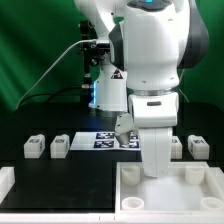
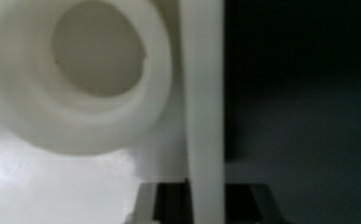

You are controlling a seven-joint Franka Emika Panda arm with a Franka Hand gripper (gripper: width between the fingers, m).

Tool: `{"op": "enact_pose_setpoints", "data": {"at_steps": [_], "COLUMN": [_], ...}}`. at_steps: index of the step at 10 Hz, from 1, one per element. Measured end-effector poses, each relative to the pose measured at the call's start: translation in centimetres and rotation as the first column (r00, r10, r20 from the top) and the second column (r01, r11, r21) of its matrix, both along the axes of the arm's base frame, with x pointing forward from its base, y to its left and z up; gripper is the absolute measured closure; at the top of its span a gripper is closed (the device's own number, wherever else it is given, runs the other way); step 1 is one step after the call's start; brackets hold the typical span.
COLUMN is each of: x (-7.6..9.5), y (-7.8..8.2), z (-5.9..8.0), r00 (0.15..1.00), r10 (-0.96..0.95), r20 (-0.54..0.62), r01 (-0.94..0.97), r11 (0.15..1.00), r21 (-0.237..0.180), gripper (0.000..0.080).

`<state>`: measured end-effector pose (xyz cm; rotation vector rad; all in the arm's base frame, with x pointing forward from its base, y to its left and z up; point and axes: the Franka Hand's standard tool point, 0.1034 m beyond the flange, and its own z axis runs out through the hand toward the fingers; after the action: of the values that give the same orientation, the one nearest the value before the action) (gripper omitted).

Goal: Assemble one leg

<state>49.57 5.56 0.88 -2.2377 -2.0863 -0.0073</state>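
Note:
Several small white legs with tags lie on the black table: two at the exterior view's left (image 1: 33, 147) (image 1: 60, 145) and two at its right (image 1: 198, 146) (image 1: 177, 147), the nearer one partly hidden by the arm. My gripper (image 1: 151, 168) is down at the back rim of the large white panel (image 1: 190, 195), away from every leg. In the wrist view the panel's raised rim (image 2: 202, 90) runs between my two dark fingers (image 2: 161, 204), which sit against it on both sides. A round socket (image 2: 88, 50) in the panel is close by. No leg is in the gripper.
The marker board (image 1: 100, 140) lies behind the panel, mid-table. A white block (image 1: 5, 182) stands at the front of the exterior view's left. The robot's base and cables stand at the back before a green curtain.

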Motion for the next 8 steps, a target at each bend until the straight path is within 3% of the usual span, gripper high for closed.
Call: {"op": "enact_pose_setpoints", "data": {"at_steps": [5, 7, 8], "x": [0.03, 0.01, 0.01], "y": [-0.01, -0.07, -0.09], "z": [-0.18, -0.22, -0.22], "r00": [1.0, 1.0, 1.0], "r10": [0.029, 0.027, 0.027], "r20": [0.011, 0.01, 0.01], "r01": [-0.029, -0.027, -0.027], "r11": [1.0, 1.0, 1.0], "r21": [0.0, 0.0, 0.0], "gripper": [0.0738, 0.0442, 0.0442]}}
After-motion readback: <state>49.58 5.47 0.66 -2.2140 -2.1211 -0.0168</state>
